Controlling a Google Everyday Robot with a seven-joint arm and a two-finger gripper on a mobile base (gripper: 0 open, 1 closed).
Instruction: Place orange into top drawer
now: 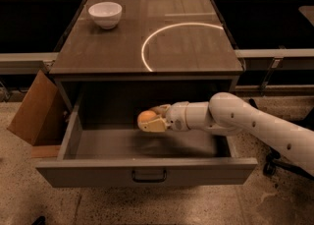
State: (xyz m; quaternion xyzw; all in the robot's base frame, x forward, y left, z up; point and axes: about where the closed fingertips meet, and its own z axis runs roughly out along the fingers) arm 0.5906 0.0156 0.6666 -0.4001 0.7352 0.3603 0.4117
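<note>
The top drawer (206, 172) is found pulled fully open, its flat front panel nearest the viewer and its dark pull handle (148, 175) at the middle of that panel. So the opening step is judged to be done. Inside the drawer a bare grey floor (98, 145) is seen, with nothing resting on it. Above that floor, roughly in line with the handle and towards the drawer's back, the claw (148, 122) is held, reached in over the drawer's right side by the white arm (245, 121). The claw is opening around the orange (145, 116), which is being released at the tip of the fingers. The orange is therefore inside the drawer's opening and is judged to be just now being set down, with a soft shadow cast on the floor beneath it. What is left is taken to be finishing the release and withdrawing. Beyond the drawer, the bench (98, 52) is seen directly over its rear part, marked with a bright ring of light (145, 52). Farthest from the drawer, at the bench's back left corner, a white bowl (105, 14) is left untouched.
</note>
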